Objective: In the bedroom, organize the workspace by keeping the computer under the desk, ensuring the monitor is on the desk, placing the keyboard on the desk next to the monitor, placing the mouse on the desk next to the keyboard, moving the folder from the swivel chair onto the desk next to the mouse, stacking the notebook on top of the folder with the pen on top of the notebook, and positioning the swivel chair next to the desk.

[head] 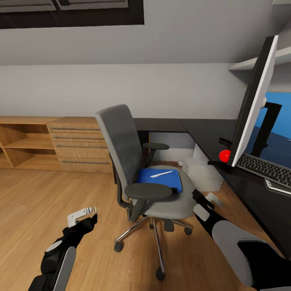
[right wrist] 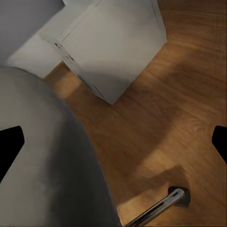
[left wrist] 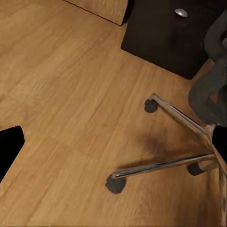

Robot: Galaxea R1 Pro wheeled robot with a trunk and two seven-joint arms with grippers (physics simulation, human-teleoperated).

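The swivel chair (head: 151, 178) stands on the wood floor (head: 36, 202) just off the L-shaped desk (head: 210, 133), its back turned toward the low oak dresser (head: 79, 143). On its seat lies the blue folder (head: 159, 180) with the white pen (head: 161, 174) resting on top. The monitor (head: 252, 105) stands on the desk with the keyboard (head: 266, 167) beside it, and the pale computer (head: 204, 171) sits on the floor under the desk. The left gripper (head: 83, 214) hangs over bare floor near the chair's chrome base (left wrist: 165, 163), fingers spread wide. The right gripper (head: 208, 200) hovers beside the seat edge, its fingers parted and empty.
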